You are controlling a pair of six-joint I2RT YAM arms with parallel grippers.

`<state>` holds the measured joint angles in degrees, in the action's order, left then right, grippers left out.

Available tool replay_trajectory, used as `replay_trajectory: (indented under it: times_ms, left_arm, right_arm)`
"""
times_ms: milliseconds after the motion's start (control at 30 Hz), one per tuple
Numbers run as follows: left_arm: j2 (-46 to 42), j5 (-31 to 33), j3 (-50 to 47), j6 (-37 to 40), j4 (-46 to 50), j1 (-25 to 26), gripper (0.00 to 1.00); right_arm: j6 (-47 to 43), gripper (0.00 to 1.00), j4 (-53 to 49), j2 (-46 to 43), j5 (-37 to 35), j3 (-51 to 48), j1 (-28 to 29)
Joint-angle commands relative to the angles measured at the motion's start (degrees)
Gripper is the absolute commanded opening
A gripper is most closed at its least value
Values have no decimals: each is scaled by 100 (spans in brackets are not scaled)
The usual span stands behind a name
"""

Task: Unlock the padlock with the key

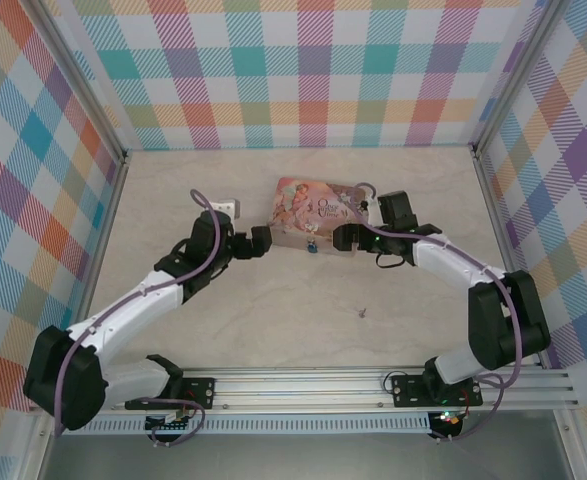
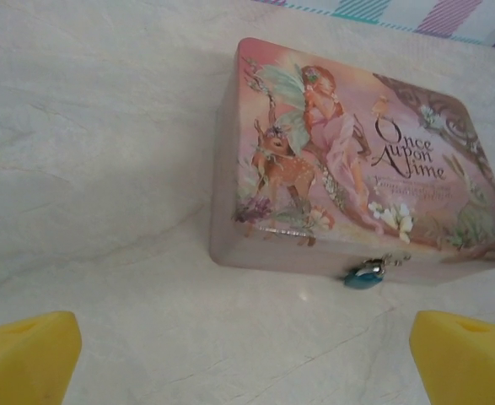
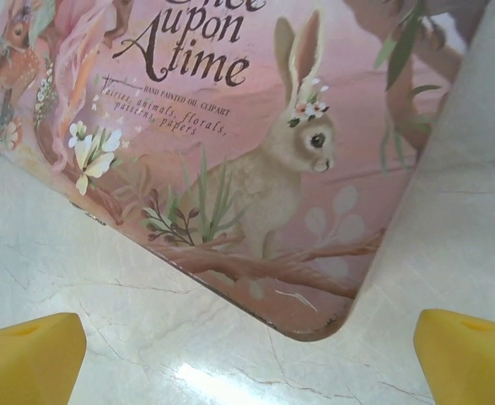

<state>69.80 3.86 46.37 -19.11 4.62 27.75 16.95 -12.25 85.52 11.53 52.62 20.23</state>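
The tiny teal padlock (image 1: 313, 247) (image 2: 365, 276) hangs on a silvery shackle from the front wall of the pink illustrated tin (image 1: 318, 213) (image 2: 357, 160) (image 3: 230, 143). Apart from it, a dark speck on the table nearer the arm bases is the key (image 1: 362, 311). My left gripper (image 1: 262, 240) (image 2: 247, 363) is open, just left of the tin and short of its front wall, nothing between its yellow fingertips (image 2: 24, 354). Open too, my right gripper (image 1: 345, 238) (image 3: 247, 363) hovers over the tin's near right corner, its yellow fingertips (image 3: 470, 354) spread wide.
Pale marble-patterned tabletop (image 1: 273, 320) lies between the tin and the rail at the near edge. Checked walls (image 1: 303, 70) close off the back and both sides. A small white part (image 1: 231, 207) sticks out near the left arm's wrist.
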Motion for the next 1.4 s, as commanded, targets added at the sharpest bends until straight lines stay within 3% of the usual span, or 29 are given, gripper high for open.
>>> replay_trajectory:
  times_ms: [0, 300, 567, 767, 1100, 1367]
  left_arm:
    - [512, -1043, 401, -451, -181, -497, 100]
    - [2616, -2499, 1737, -683, -629, -885, 100]
    - [3485, -3097, 2157, -727, -838, -733, 98]
    - [3335, -3180, 1973, -502, -659, -553, 93]
    - [2255, -2843, 795, -617, -595, -400, 93]
    - [1505, -1749, 605, -487, -20, -384, 100]
  right_arm:
    - [299, 100, -222, 175, -107, 237, -15]
    - [590, 100, -110, 1212, 93, 1206, -155]
    - [678, 100, 278, 1400, 766, 1226, -67]
    - [581, 100, 189, 1230, 827, 1046, 123]
    - [765, 100, 146, 531, 759, 174, 419]
    - [725, 100, -696, -68, -277, 96, 424]
